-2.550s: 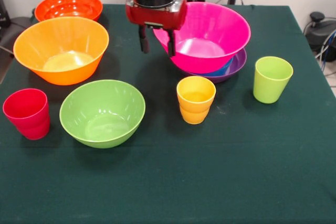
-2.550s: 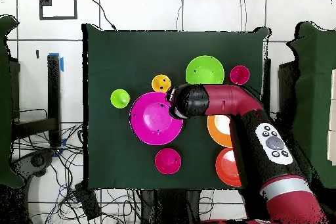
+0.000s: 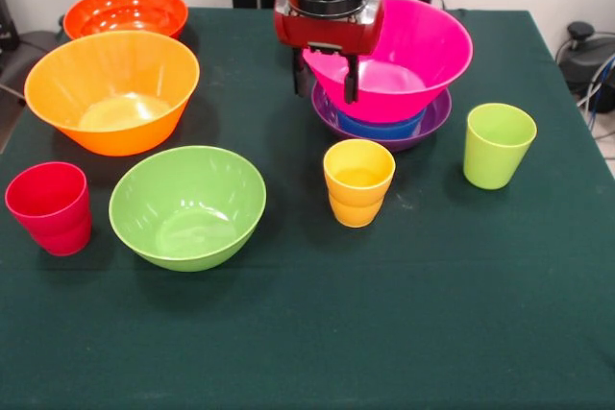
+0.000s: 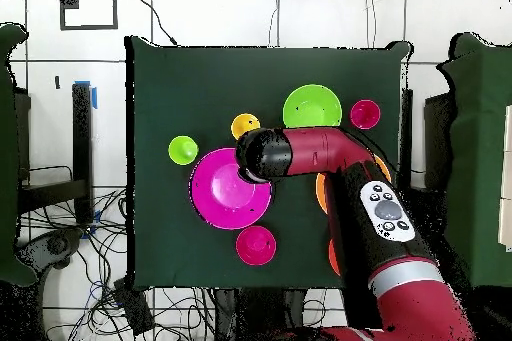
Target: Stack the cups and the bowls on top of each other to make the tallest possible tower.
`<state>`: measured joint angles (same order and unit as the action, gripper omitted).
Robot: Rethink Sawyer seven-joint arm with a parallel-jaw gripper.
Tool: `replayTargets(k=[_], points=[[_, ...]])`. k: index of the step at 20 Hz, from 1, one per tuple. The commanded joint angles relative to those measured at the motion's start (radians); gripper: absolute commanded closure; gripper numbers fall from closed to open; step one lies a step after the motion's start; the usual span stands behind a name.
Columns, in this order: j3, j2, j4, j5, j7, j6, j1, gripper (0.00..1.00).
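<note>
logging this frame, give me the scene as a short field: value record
gripper: gripper wide open at the pink bowl rim, both fingers outside
pink bowl: tilted on the tower
tower: purple bowl lowest, blue bowl nested in it
loose bowls: light orange bowl, red-orange bowl, green bowl
cups: red cup, yellow cup, green cup, all upright, apart
surface: table

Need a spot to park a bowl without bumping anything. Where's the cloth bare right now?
In the front view, the whole near strip of the table below the green bowl, yellow cup and lime cup is bare. It is crowded around the gripper at the pink bowl, and at the orange bowl beside the red cup.
</note>
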<state>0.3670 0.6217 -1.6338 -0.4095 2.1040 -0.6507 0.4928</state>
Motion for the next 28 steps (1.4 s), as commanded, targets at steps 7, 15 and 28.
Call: replayTargets(k=[7,15,28], points=[[-0.017,-0.049,-0.002,0.006,0.038,0.047,-0.013,0.0],[0.024,-0.089,0.062,-0.044,-0.134,0.009,0.096,0.0],[0.025,0.002,-0.108,-0.081,-0.12,0.054,0.185,0.0]])
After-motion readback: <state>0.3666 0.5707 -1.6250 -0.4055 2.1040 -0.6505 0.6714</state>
